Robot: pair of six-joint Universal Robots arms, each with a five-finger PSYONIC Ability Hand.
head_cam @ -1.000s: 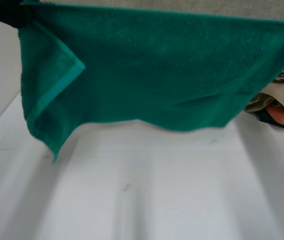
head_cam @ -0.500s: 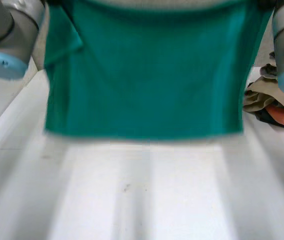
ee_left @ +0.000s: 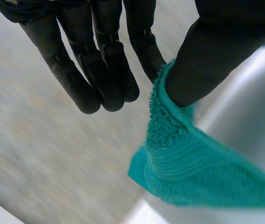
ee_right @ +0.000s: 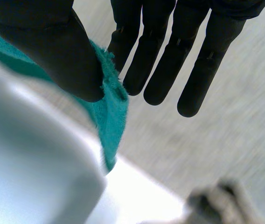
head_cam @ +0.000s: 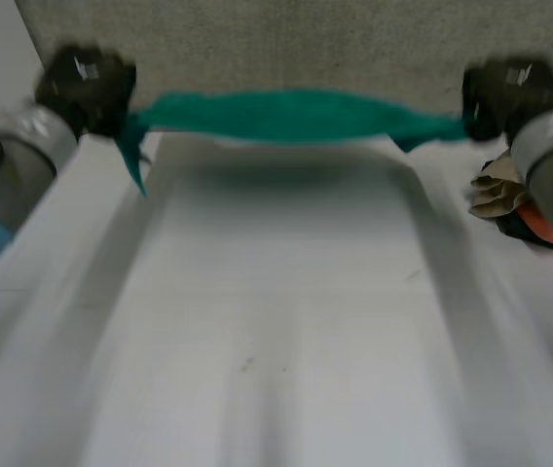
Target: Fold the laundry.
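Where the white counter [head_cam: 276, 321] ends on its far side, a green towel [head_cam: 276, 114] is pulled out long and thin, going from left to right. It looks like a fat green ribbon. It does not touch the counter.

The left hand [head_cam: 87, 86] has the left end of the towel. Up close, its big thumb [ee_left: 207, 56] presses the fuzzy edge of the towel against the finger next to it, so this hand is clamped on the towel. The other fingers [ee_left: 81, 88] hang straight and hold nothing. A small corner of the towel droops down just beside this hand.

The right hand [head_cam: 505, 92] has the right end of the towel. Its thumb [ee_right: 53, 46] pinches the green edge against the nearest finger (the same way as the other hand), so it is clamped on the towel too. Its other fingers [ee_right: 200, 79] point out straight, away from the cloth.

The two hands are well apart, both in the air above the counter.

On the right side, near the right arm [head_cam: 549, 165], sits a pile of clothes [head_cam: 500, 195] with tan, dark and orange bits. Past the far edge of the counter is a grey wall [head_cam: 286, 44].
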